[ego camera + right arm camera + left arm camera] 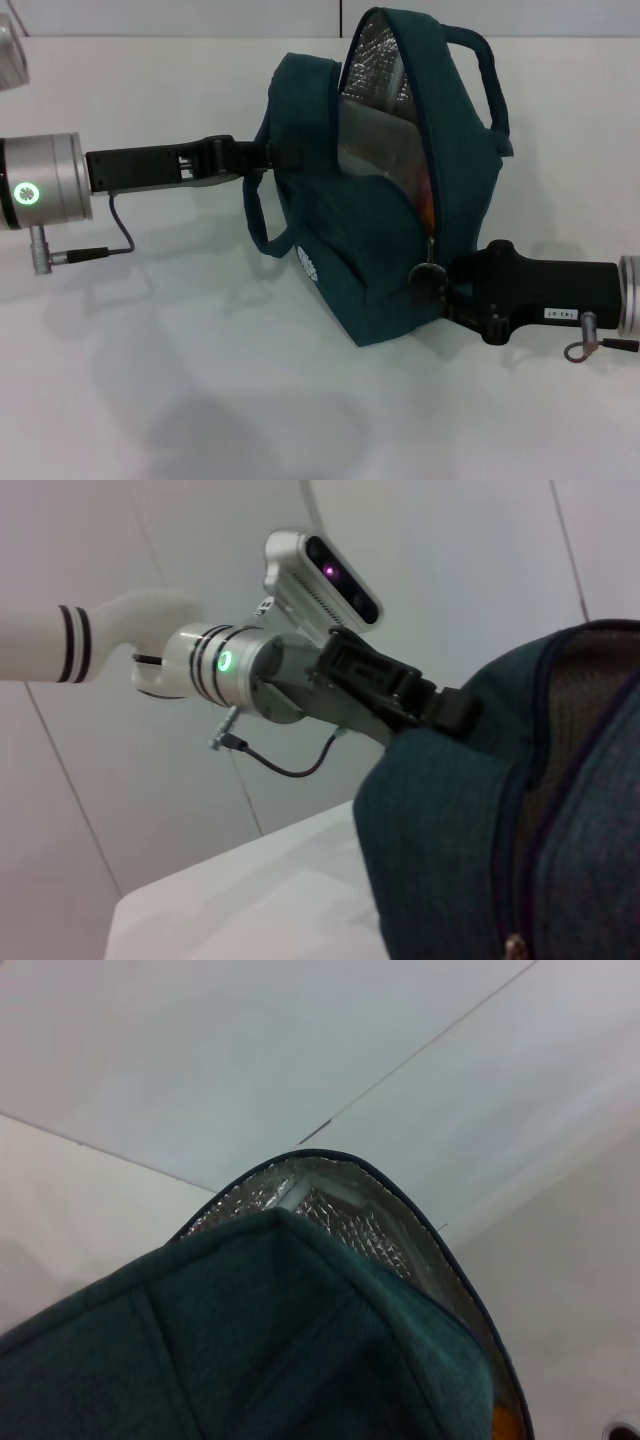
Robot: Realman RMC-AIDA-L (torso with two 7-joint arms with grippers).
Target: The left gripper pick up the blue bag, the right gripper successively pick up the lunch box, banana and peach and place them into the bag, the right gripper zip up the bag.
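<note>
The blue bag (385, 215) is held on the table (180, 400) by the left gripper (262, 155), pinched on its side fabric. Beside its lower corner, the right gripper is closing on the zipper pull (430, 272). Packing seems done; zipping remains, since the flap is open.

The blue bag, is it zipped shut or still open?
Open. The blue bag gapes at the top, showing its silver lining. The right gripper sits at the zipper pull, low on the track.

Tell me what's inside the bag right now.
Through the open bag mouth, the head view shows silver foil lining, a clear lunch box and an orange sliver near the zipper. Banana and anything deeper are covered by the fabric.
</note>
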